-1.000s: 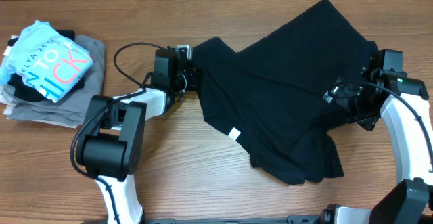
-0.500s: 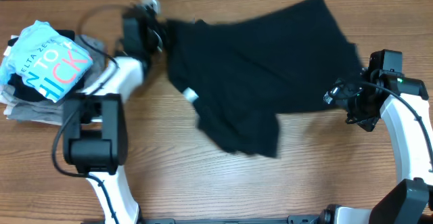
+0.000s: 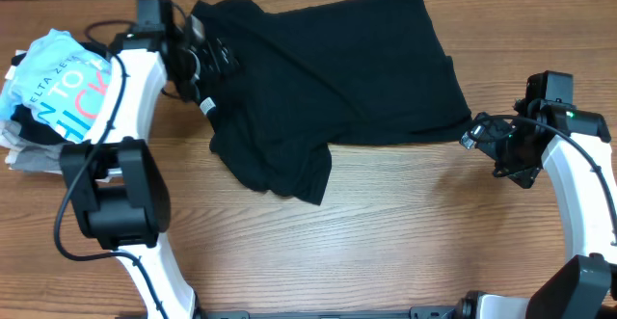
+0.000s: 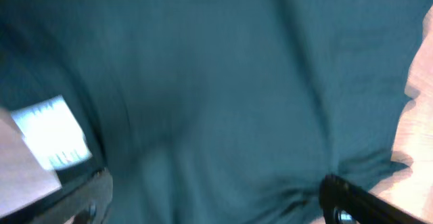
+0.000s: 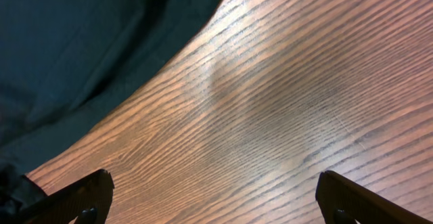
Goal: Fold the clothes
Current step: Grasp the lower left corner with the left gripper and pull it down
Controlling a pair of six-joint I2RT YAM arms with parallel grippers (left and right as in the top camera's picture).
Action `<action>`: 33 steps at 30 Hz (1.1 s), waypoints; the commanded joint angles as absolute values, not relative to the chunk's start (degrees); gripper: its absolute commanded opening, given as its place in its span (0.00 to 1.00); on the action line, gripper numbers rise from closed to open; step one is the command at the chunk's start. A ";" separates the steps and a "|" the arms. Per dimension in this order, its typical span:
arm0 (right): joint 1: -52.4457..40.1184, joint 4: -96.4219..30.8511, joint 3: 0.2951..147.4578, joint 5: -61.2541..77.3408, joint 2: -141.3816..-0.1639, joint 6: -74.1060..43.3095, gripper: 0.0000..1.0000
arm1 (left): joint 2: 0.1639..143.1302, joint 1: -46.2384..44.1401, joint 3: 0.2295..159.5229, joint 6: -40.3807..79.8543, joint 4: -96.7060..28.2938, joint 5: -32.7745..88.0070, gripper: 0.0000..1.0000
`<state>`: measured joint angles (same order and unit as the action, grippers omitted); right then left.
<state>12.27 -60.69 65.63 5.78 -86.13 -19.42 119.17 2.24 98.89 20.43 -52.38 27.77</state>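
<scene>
A black garment (image 3: 328,78) lies crumpled across the far middle of the table, with a white tag (image 3: 205,105) near its left edge. My left gripper (image 3: 200,54) hovers over the garment's far-left corner. In the left wrist view its jaws stand wide apart over the cloth (image 4: 223,82), open (image 4: 216,204), with the tag (image 4: 51,132) at the left. My right gripper (image 3: 482,136) is open just off the garment's right edge. In the right wrist view it (image 5: 216,200) hangs above bare wood, and the garment's edge (image 5: 81,41) fills the upper left.
A pile of folded clothes (image 3: 58,97), topped by a light blue shirt with lettering, sits at the table's far left beside the left arm. Bare wooden tabletop (image 3: 386,232) stretches along the near side.
The left arm swept left and toward the far edge, dragging the black garment with it, then its jaws went from shut to wide apart. The right arm stayed put.
</scene>
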 commanded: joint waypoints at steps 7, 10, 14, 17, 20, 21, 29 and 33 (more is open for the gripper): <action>12.23 -59.70 66.28 6.13 -85.86 -18.74 1.00 | 118.98 -11.03 99.37 9.17 -73.78 27.57 1.00; 12.23 -57.91 65.34 7.03 -85.95 -17.67 1.00 | 118.98 -15.49 99.13 9.21 -75.42 23.03 0.91; 11.51 -53.23 63.68 8.27 -87.07 -17.54 0.98 | 118.98 -21.39 96.66 9.47 -74.78 19.20 0.81; 10.55 -49.41 63.68 8.21 -89.84 -17.54 0.97 | 118.98 -23.83 93.14 9.85 -70.91 18.85 0.82; 9.78 -44.75 63.70 7.18 -93.89 -17.67 0.90 | 118.98 -25.96 88.58 9.87 -66.81 17.96 0.82; 9.80 -43.55 63.70 6.66 -95.29 -18.22 0.88 | 118.98 -26.46 87.13 9.80 -65.80 17.65 0.82; 9.80 -36.97 63.70 3.22 -106.52 -21.28 0.75 | 119.00 -28.77 79.24 9.80 -58.61 16.25 0.81; 9.80 -33.34 63.70 2.37 -110.78 -21.45 0.64 | 119.00 -29.30 76.62 9.80 -58.35 15.88 0.71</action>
<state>9.76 -34.35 64.42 3.99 -107.28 -20.62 117.97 -28.16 80.07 10.46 -58.67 16.64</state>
